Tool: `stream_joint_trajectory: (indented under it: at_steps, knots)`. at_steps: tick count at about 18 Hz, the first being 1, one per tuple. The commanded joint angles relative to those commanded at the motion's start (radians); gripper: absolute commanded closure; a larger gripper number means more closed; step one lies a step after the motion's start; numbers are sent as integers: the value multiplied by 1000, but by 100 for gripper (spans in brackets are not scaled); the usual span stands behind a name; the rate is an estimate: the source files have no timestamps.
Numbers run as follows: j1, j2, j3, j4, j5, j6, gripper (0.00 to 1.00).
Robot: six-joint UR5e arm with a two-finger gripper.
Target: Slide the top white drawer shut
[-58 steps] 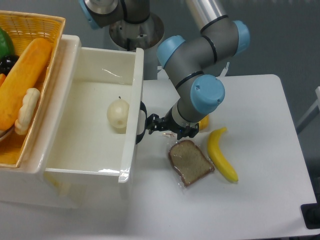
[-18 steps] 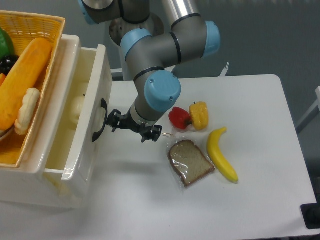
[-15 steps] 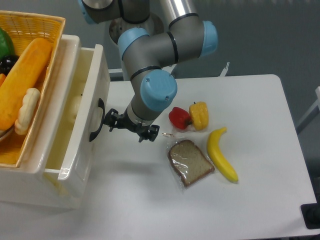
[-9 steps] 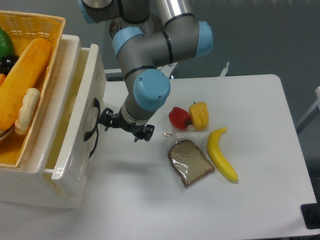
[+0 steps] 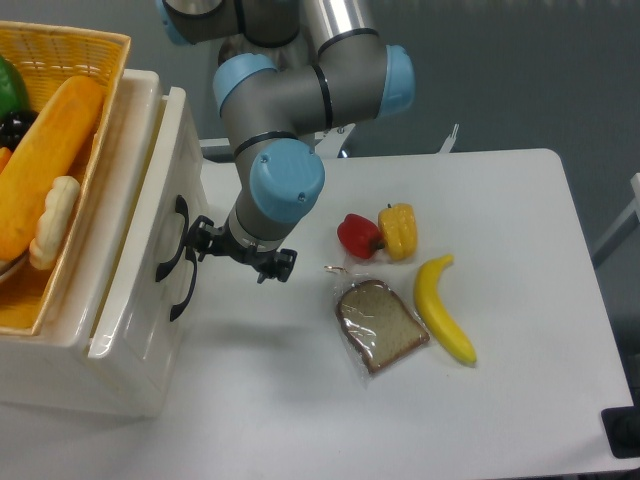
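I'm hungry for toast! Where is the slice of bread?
The slice of bread lies on the white table, right of the gripper, between the banana and the red pepper above it.

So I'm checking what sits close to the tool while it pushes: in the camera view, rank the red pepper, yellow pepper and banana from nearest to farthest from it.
Measured from the tool, at the top white drawer:
1. Red pepper, nearest, to its right in the image.
2. Yellow pepper, just beyond the red one.
3. Banana, farthest, right and toward the table's front.

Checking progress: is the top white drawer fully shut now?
Nearly. The top white drawer sits almost flush with the cabinet; a thin gap remains.
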Motion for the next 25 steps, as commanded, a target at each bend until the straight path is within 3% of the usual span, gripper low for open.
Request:
stream_joint_trajectory:
  at_steps: [10,15,20,25]
  knots:
    - [11,0,11,0,9,12,0]
    - [87,17,55,3,26,92,0]
    - [159,20,84,37,136,136,0]
    - [244,26,91,35,179,357,0]
